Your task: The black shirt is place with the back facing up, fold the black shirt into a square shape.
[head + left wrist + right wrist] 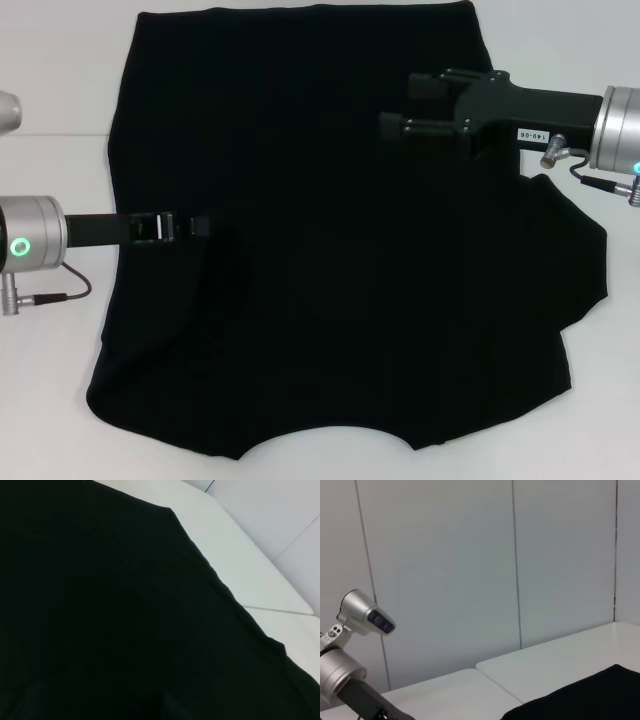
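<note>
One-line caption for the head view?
Both grippers, left and right, reach over the black shirt spread on the white table.

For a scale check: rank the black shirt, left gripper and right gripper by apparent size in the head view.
1. black shirt, by far the largest.
2. right gripper.
3. left gripper, partly lost against the fabric, so its ranking below the right one is unsure.

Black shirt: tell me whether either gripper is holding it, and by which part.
Cannot be told. The left gripper sits low over the left side of the black shirt, black on black hiding any hold. The right gripper is open above the far right part, holding nothing.
</note>
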You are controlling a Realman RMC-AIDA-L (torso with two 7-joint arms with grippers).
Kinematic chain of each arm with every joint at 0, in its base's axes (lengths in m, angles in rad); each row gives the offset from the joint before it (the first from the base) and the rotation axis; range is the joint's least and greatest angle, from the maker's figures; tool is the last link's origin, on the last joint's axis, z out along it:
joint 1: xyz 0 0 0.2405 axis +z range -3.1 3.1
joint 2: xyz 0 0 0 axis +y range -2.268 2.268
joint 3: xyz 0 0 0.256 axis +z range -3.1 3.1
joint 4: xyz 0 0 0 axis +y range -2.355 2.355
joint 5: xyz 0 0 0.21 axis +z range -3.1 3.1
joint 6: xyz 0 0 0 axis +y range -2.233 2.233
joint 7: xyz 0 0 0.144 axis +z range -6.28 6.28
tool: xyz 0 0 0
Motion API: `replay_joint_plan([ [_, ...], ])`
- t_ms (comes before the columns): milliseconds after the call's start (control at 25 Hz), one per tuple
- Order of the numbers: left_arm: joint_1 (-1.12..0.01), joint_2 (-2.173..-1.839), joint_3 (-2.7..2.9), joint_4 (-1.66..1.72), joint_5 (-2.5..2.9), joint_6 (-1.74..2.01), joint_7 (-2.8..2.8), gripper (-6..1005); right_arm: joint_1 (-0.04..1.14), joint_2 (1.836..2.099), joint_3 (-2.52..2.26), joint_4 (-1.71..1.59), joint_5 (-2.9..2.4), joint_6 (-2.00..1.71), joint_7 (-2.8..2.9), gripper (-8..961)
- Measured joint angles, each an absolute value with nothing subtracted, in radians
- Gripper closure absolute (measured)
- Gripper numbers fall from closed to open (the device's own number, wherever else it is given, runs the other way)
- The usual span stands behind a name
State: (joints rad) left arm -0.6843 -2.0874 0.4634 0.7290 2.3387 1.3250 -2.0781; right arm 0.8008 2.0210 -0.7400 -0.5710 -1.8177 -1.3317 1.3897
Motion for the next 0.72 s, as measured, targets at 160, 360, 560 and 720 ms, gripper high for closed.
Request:
replay_joint_plan([
  [160, -0.676, -2.091, 0.46, 0.709, 2.283, 1.321, -2.035, 959, 0.801, 2.019, -0.724, -0.578, -1.817, -1.327, 1.39, 163],
  [360, -0.671, -2.095, 0.464, 0.706, 2.183, 1.335, -1.951, 779, 0.798, 2.001, -0.709, -0.58, -1.818, -1.28, 1.451, 163],
  [560, -0.667, -2.098, 0.463, 0.653, 2.008, 1.349, -1.747, 656, 0.792, 1.943, -0.719, -0.582, -1.853, -1.183, 1.748, 162],
  [720, -0.681, -2.098, 0.475, 0.558, 1.894, 1.385, -1.436, 538, 0.774, 1.883, -0.719, -0.583, -1.94, -1.14, 2.025, 162],
])
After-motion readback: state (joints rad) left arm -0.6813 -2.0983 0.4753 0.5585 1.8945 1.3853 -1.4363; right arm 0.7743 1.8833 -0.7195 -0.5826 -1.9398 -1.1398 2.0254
